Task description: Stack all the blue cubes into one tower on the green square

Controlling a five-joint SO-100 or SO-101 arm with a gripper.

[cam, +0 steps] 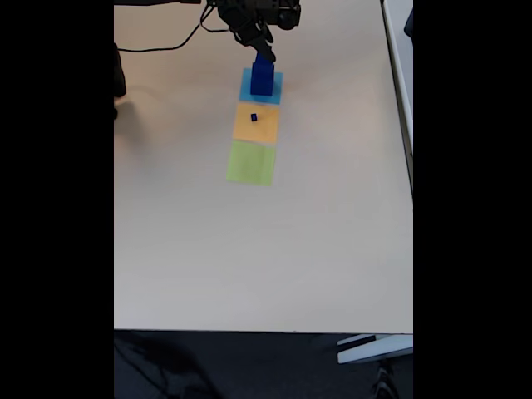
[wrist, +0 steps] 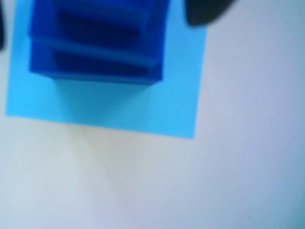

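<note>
One tower [cam: 262,76], one loose cube [cam: 254,117]

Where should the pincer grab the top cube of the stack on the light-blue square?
Take the top cube by two opposite side faces, coming straight down from above. The stack steps inward toward the top, so its upper cube stands proud of the wider one below, and a low approach would likely knock the column. The pincer already hangs right over it. The tiny cube on the orange square is separate.
</note>
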